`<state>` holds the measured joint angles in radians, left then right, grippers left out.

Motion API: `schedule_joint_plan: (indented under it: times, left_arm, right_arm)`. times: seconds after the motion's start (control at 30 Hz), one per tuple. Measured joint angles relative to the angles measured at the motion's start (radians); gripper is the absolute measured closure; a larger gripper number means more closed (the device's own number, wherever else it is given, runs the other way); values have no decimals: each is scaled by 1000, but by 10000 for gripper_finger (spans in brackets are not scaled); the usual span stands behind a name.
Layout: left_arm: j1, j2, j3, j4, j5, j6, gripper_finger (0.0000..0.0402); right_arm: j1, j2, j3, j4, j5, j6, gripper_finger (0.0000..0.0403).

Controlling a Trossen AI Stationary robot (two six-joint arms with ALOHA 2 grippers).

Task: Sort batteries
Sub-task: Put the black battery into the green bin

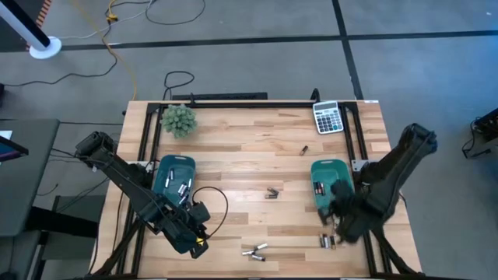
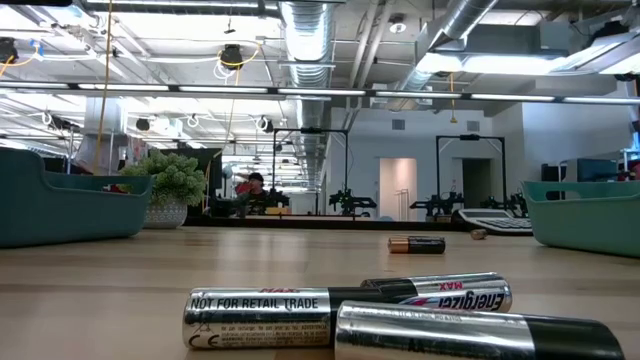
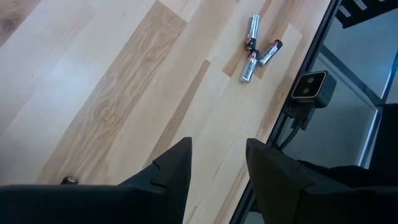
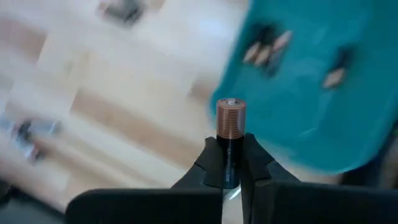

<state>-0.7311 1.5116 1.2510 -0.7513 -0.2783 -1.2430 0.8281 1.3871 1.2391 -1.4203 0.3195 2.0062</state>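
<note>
My right gripper (image 1: 336,223) hovers over the table's near right part, just near of the right teal bin (image 1: 327,180), shut on a battery (image 4: 231,118) with a coppery end. The bin (image 4: 323,62) holds several batteries. My left gripper (image 3: 217,168) stands open over the near left part (image 1: 198,239) with nothing between its fingers, beside the left teal bin (image 1: 173,173), which also holds batteries. Loose batteries (image 1: 329,242) lie flat on the wood at the near edge (image 1: 254,251), in the middle (image 1: 271,192), farther back (image 1: 305,149) and below my right gripper. My right gripper pinches the battery's dark body (image 4: 229,155) between its two fingers (image 4: 255,158). The battery lies along the fingers, and its coppery end (image 4: 231,115) sticks out past the fingertips. The fingers point steeply down, and the battery is lifted clear of the table.
A grey calculator (image 1: 328,117) lies at the far right corner and a small potted plant (image 1: 178,119) stands at the far left. A small camera (image 3: 309,87) sits at the near edge. A couple of loose batteries lie between the two bins.
</note>
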Motion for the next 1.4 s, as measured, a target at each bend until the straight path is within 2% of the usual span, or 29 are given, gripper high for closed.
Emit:
schedule_joint_plan:
  times: [0.1,0.27,0.43,0.63,0.77,0.97,1.4]
  left_arm:
    - [0,5,0,0,0,-1,255]
    - [-2,29,-1,-14,0,-99,255]
    - [-27,58,-1,-132,7,-238,255]
    - [-67,60,-23,-261,86,-363,255]
    - [-106,61,-90,-230,197,-460,255]
    - [-168,61,-176,-191,269,-618,255]
    - [-193,61,-278,-103,299,-681,255]
  right_arm:
    - [-95,-69,-49,-38,0,-103,386]
    - [-239,-224,-218,123,-1,-300,386]
    - [-341,-389,-410,244,-45,-313,386]
    - [-416,-511,-556,336,-118,-320,385]
    - [-438,-517,-587,365,-140,-358,376]
    - [-439,-496,-589,390,-148,-417,363]
    - [-438,-484,-589,393,-149,-452,325]
